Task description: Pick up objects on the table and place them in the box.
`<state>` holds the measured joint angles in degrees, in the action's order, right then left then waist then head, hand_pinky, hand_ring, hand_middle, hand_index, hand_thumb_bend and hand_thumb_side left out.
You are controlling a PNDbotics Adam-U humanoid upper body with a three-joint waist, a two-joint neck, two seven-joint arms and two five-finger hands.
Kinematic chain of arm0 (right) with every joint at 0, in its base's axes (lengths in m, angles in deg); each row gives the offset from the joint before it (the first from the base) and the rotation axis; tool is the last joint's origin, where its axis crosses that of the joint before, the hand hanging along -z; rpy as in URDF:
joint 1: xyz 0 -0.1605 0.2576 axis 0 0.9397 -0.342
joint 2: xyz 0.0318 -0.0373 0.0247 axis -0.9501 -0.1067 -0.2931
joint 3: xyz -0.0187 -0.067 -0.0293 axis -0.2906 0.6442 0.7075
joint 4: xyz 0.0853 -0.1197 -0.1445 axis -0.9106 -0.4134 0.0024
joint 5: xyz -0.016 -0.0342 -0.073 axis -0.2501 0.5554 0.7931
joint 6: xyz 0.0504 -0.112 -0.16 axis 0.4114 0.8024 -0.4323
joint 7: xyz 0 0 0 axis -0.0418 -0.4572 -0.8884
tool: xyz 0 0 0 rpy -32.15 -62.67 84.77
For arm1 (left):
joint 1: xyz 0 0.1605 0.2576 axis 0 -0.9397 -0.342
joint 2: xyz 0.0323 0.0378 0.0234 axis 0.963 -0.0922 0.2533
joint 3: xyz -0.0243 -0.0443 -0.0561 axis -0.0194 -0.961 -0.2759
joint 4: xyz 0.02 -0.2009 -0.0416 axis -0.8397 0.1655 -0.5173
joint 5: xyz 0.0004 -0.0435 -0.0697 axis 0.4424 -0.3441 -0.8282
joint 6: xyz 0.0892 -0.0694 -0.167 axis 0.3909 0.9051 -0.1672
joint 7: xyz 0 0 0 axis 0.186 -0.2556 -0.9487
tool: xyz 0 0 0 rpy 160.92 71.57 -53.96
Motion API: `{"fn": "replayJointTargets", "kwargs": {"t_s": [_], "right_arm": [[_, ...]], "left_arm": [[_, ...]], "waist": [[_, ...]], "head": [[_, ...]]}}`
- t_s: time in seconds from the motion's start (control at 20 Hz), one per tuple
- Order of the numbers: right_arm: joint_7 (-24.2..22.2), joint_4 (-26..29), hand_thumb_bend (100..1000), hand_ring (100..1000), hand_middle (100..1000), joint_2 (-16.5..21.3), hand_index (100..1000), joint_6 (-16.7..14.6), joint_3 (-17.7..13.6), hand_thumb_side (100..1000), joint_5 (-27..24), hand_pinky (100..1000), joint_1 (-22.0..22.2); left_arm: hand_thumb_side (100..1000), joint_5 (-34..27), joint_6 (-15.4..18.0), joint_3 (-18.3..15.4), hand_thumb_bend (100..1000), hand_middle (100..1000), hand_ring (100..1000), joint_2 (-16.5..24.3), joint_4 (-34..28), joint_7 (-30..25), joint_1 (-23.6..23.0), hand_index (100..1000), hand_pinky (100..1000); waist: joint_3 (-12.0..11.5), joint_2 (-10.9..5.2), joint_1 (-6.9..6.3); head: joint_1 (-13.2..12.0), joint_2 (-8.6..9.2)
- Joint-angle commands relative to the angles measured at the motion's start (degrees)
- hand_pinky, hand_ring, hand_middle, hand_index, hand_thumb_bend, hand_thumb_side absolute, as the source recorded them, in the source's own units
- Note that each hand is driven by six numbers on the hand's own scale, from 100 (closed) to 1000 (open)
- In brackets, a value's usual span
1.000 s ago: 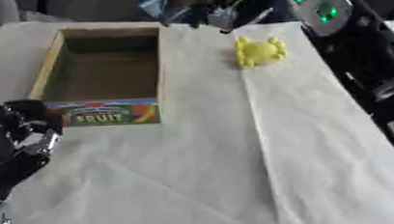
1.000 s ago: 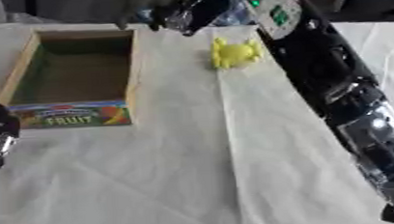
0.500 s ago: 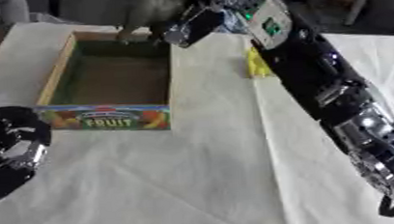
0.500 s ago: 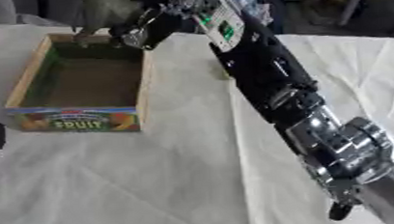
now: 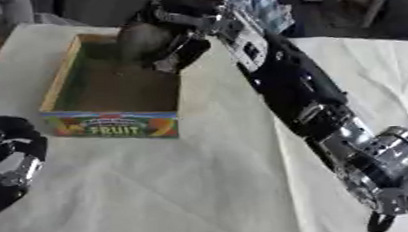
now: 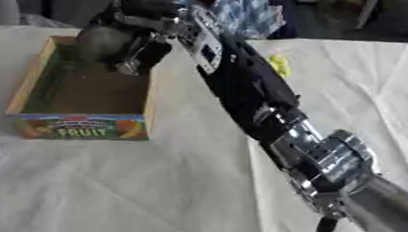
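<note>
Nearest, at the lower left edge of the left eye view, the left robot hand (image 5: 6, 157) rests idle above the table (image 5: 159, 190). It is black with silver parts, its fingers curled inward around nothing. The table is covered with a pale, creased white cloth.

Further in stands the open rectangular box (image 5: 112, 124), with light wooden walls, a dark green-brown inside, and a colourful front panel printed with the word "FRUIT" among fruit pictures. It sits on the left half of the table, its long side running away from the robot.

The right arm (image 5: 303, 98), black with silver joints, reaches diagonally from the lower right across the table toward the far end of the box. There the right robot hand (image 5: 179, 39) has its fingers curled around a dull grey-green rounded object (image 6: 104, 42), egg-like in shape with a matt surface. The object is held over the far part of the box, above its interior, near the far wall; whether it touches the box floor cannot be told.

To the right of the arm, partly hidden behind it in the right eye view, a small bright yellow object (image 6: 279, 65) lies on the cloth, well apart from the box.

At the far edge of the table, a crumpled blue-and-white checked cloth shows.
</note>
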<state>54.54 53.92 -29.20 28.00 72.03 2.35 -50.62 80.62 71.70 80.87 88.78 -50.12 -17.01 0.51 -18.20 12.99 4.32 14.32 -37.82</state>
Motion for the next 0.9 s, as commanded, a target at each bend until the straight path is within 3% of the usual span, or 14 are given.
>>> {"fn": "replayJointTargets", "kwargs": {"t_s": [0.05,0.7,0.9], "right_arm": [[-3.99,-1.41,100,319,320,-0.42,689,-8.52,-1.23,311,5.23,519,-1.22],[10.12,-4.16,100,347,353,-4.02,699,-8.52,-0.55,343,20.01,546,-1.5],[13.63,-4.05,100,460,478,-4.42,751,-8.52,0.26,365,23.13,601,-1.66]], "left_arm": [[100,-0.37,0.02,0.2,328,567,627,0.67,-1.41,-0.45,0.89,656,539],[100,-0.49,-0.01,0.72,330,566,627,0.38,-1.5,-1.13,0.86,656,538],[100,-0.5,-0.01,0.75,332,566,626,0.35,-1.45,-1.19,0.9,656,538]], "waist": [[-0.34,-0.79,-0.71],[-1.14,-0.57,-1.31],[-1.13,-0.67,-1.16]], "head": [[0.61,0.84],[1.85,0.77],[1.93,0.82]]}}
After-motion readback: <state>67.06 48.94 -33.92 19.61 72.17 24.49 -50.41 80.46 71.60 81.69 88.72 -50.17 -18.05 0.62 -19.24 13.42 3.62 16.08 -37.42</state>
